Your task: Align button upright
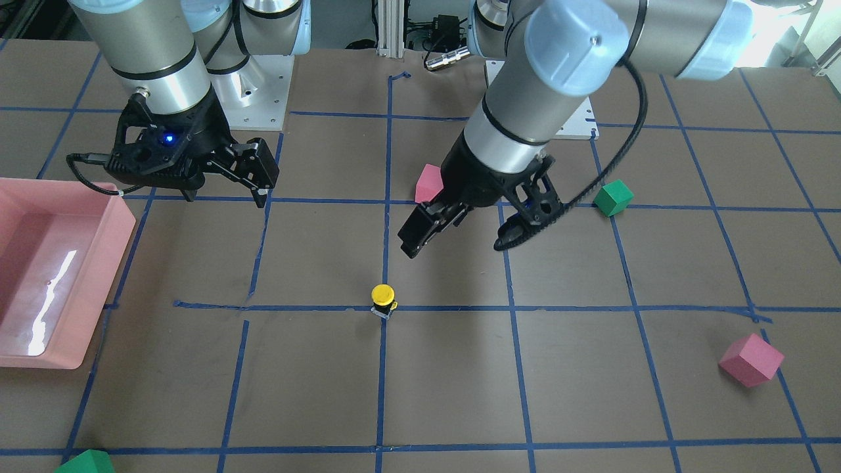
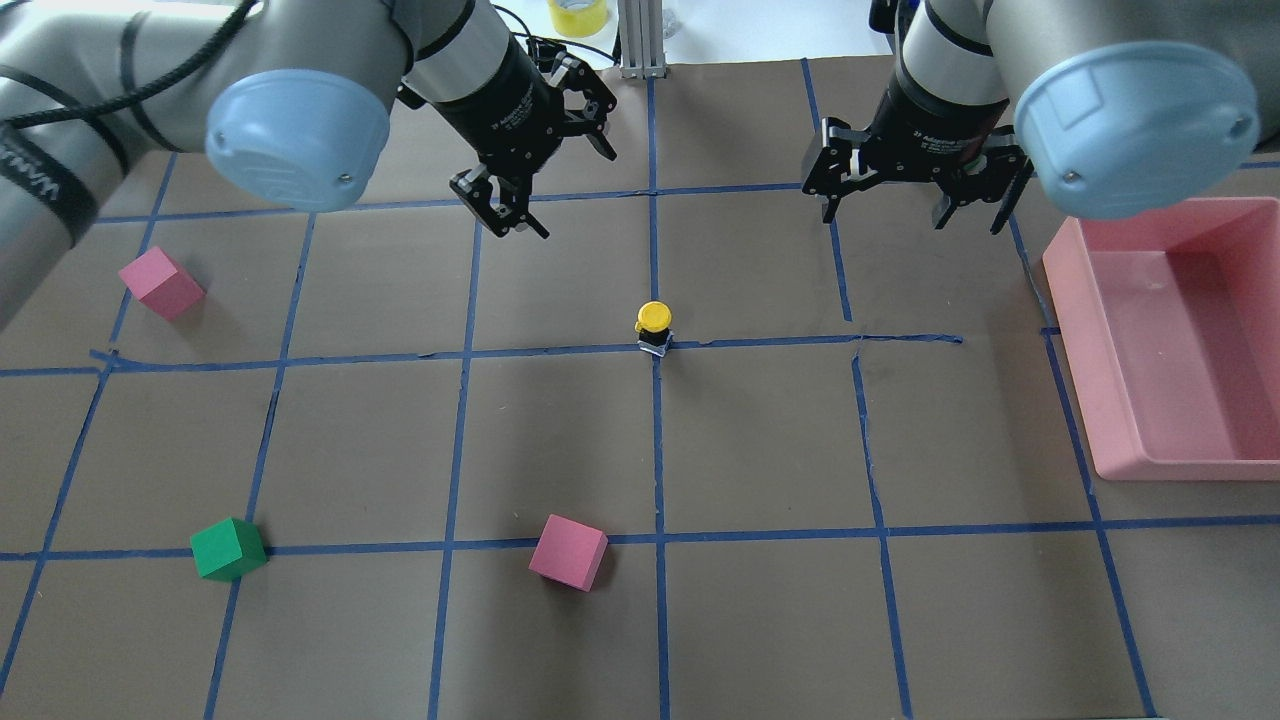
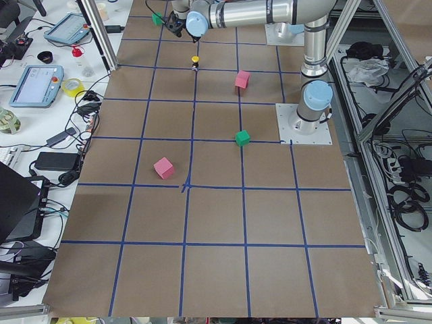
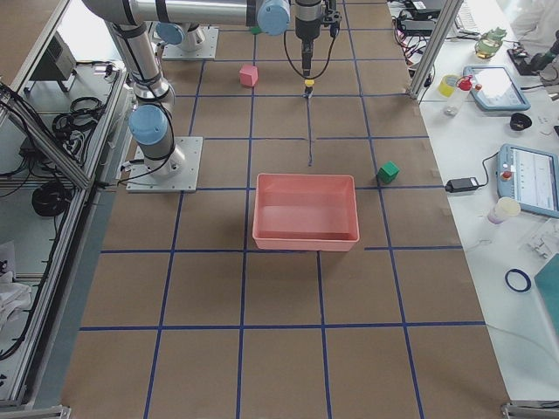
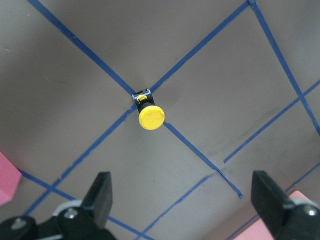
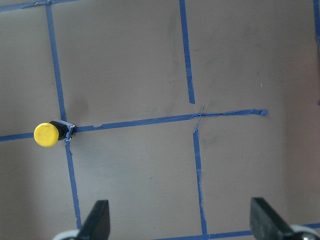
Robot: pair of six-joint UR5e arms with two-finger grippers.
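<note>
Button, small, with round yellow cap, black collar and dark block body (image 2: 653, 328), stands upright, cap uppermost, on a crossing of blue tape lines (image 2: 800, 342) near the middle of the brown paper-covered worktop (image 2: 760, 440). Left hand (image 5: 184, 200): fingers spread wide, empty, raised clear of the button. Right hand (image 6: 181, 217): likewise wide and empty, apart from the button.

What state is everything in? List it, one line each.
button: upright, cap up, not held.
left hand: open, empty, raised.
right hand: open, empty, raised.
tray: empty.
</note>
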